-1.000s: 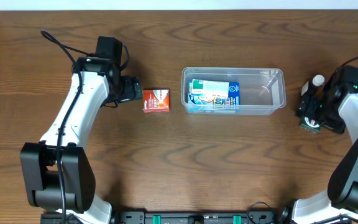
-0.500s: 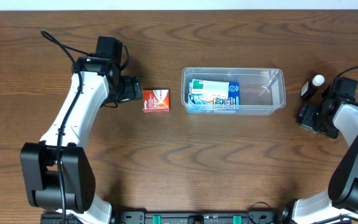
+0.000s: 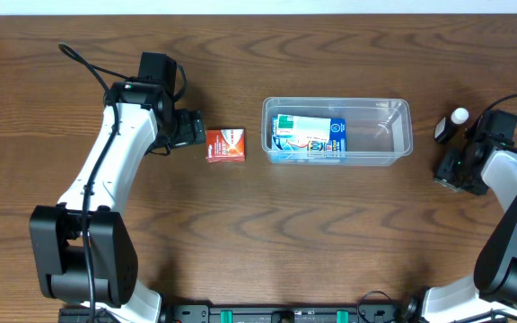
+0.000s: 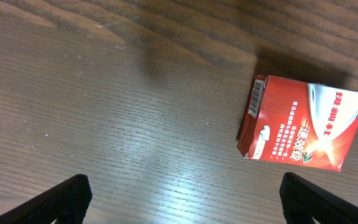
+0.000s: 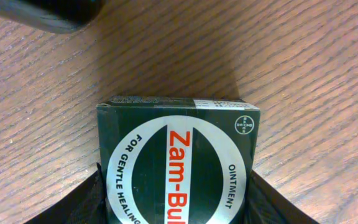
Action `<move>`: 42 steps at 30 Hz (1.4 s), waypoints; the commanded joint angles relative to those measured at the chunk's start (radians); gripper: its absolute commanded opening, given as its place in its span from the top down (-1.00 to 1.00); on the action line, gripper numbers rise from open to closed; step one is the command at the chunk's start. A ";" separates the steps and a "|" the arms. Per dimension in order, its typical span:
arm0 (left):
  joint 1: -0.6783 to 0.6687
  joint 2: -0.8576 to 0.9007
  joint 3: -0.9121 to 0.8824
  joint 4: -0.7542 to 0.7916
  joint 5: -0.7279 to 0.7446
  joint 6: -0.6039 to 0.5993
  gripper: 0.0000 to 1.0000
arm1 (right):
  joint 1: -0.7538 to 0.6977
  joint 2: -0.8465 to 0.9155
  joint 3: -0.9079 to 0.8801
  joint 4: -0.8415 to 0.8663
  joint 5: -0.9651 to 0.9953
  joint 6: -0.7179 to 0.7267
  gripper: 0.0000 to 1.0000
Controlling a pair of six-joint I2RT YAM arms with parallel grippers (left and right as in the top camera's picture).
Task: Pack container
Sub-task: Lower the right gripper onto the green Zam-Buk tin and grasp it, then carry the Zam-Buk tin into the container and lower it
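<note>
We list one container [image 3: 337, 131], mid-desk [image 3: 258, 233], holding one blue-white box [image 3: 309, 136]; one red box [image 3: 225, 144] to its left; one white-capped bottle [image 3: 457, 117]; one green box [image 5: 178, 143], reading "Zam-Bu…", "OINTMENT", "FOR GENTLE HEALING". The left end effector [image 4: 185, 196] is released, beside the red box; the right end effector [image 5: 176, 205] is grasping the green box.

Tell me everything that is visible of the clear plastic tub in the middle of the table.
The tub is made of clear, see-through plastic, long and rectangular, with rounded corners and a rim. It stands upright and open on the wooden table, its long side running left to right. A blue and white box lies inside, in its left part; the right part is bare.
</note>
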 commanded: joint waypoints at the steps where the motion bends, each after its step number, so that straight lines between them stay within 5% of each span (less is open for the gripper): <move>1: 0.005 0.004 -0.006 -0.002 -0.008 0.016 -0.96 | -0.006 -0.044 0.007 -0.040 -0.044 -0.021 -0.09; 11: 0.005 0.004 -0.006 -0.003 -0.008 0.016 -0.96 | 0.014 -0.377 0.126 -0.216 -0.177 -0.020 0.06; 18: 0.005 0.004 -0.006 -0.003 -0.008 0.012 -0.96 | 0.201 -0.512 0.261 -0.284 -0.219 0.044 0.11; 30: 0.005 0.004 -0.006 -0.036 -0.008 0.001 -0.96 | 0.715 -0.313 0.296 -0.076 -0.140 0.176 0.11; 42: 0.005 0.004 -0.006 -0.060 -0.008 0.001 -0.96 | 0.852 -0.057 0.307 0.022 -0.058 0.221 0.14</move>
